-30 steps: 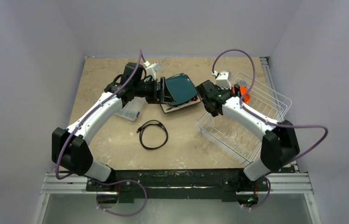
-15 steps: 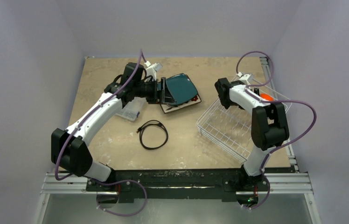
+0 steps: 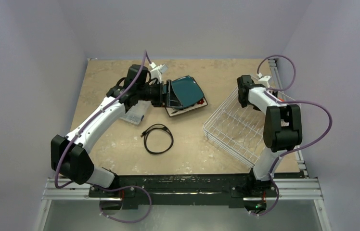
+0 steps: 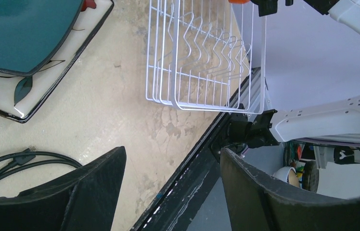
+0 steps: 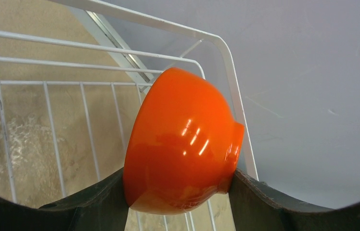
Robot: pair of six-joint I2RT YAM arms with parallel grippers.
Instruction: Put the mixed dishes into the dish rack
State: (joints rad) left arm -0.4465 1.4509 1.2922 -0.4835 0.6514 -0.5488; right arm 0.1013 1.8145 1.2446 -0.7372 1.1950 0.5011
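Note:
My right gripper (image 5: 178, 179) is shut on the orange bowl (image 5: 183, 144), held on its side over a corner of the white wire dish rack (image 5: 48, 86). The rack (image 3: 238, 129) stands at the right of the table. The dark teal squarish plate (image 3: 187, 90) lies tilted on the dark-rimmed patterned plate (image 3: 187, 109) at mid-table. My left gripper (image 3: 167, 94) is at the teal plate's left edge; in the left wrist view it (image 4: 172, 153) is open and empty, with the teal plate (image 4: 19, 33) and patterned plate (image 4: 43, 86) beside it. The mug and the mint plate are out of view.
A black coiled cable (image 3: 158, 138) lies in front of the plates. A clear compartment box (image 3: 135, 113) sits under the left forearm. The table's right edge and rail (image 3: 276, 67) run close behind the rack.
My right arm has swung right with the orange bowl, from the rack's back end to its far right corner. The left arm has hardly moved.

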